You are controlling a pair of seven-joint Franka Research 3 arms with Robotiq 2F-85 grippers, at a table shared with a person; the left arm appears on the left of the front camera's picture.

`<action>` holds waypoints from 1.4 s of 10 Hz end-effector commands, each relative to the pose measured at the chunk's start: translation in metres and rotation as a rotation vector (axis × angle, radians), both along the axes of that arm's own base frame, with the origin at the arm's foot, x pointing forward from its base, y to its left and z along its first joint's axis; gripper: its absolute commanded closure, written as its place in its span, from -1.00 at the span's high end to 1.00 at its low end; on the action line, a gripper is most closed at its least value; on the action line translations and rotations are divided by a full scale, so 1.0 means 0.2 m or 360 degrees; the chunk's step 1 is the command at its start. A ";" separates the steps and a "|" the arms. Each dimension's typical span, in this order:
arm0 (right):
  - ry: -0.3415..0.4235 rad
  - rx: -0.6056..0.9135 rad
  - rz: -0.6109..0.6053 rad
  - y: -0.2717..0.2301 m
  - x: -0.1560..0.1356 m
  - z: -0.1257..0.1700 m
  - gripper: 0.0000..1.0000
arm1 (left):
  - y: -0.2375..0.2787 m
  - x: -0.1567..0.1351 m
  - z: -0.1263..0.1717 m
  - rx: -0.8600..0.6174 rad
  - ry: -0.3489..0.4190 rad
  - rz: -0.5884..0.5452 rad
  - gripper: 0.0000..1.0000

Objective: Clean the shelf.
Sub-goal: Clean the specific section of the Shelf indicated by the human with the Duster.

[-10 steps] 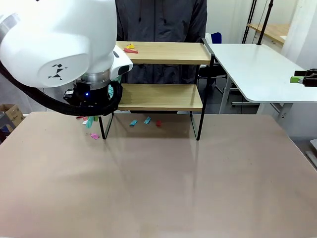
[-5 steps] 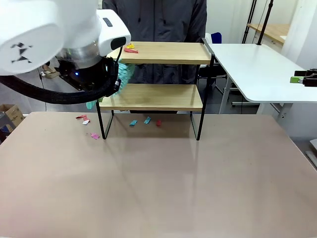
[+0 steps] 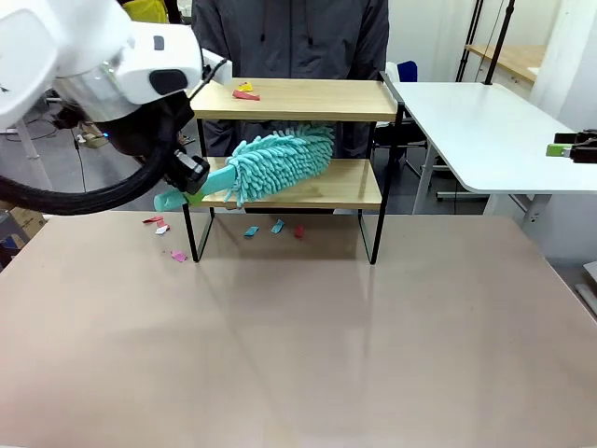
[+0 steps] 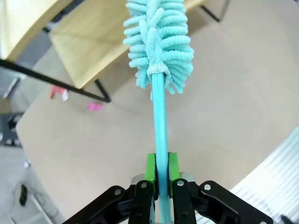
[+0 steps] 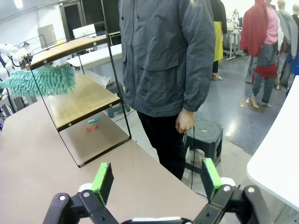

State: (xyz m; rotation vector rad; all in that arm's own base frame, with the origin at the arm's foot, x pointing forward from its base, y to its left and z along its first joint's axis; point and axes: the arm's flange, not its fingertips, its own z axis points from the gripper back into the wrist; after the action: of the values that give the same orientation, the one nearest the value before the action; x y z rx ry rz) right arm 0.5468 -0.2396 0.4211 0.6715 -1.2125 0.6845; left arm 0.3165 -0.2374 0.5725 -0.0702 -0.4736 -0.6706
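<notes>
Light wooden boards on a thin black frame make up the shelf (image 3: 326,99), which stands at the far side of the table (image 3: 298,355), right in front of the person (image 3: 294,37). A fluffy teal duster (image 3: 275,166) reaches in through the shelf's open front, from the left, its head lying across the left half of the lower board, in the gap between the two tiers. From here I can't tell whether the fibres touch the wood.

That lower board looks bare. A few yellow and red scraps (image 3: 245,91) lie at the left end of the top board, and more coloured bits (image 3: 276,227) are scattered on the table beneath the shelf and just left of it.

I'd say the lower tier is being swept and the top one is not yet done. Next the duster likely has to come out through the open front, rise to the top board and brush those scraps off.

The left gripper (image 4: 161,164) is clamped tight on the duster's thin handle, a green pad on each side. The right gripper (image 5: 154,179) sits off to the side, jaws spread wide, holding nothing.
</notes>
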 end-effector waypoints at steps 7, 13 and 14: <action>-0.0003 -0.0012 0.0000 0.01 0.00 0.01 1.00 | 0.60 -0.10 0.14 0.0207 0.0360 -0.0727 -0.74; -0.0003 -0.0012 0.0000 0.01 0.00 0.01 1.00 | 0.91 -0.05 0.08 0.0519 0.0794 -0.0822 -0.74; -0.0003 -0.0012 0.0000 0.01 0.00 0.01 1.00 | 0.94 -0.05 0.08 0.0525 0.0817 -0.0811 -0.74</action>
State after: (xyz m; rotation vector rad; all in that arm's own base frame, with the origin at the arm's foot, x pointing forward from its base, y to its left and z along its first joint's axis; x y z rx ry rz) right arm 0.5468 -0.2396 0.4210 0.6716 -1.2125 0.6844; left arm 0.3063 -0.0554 0.5773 -0.0856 0.1420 -1.1527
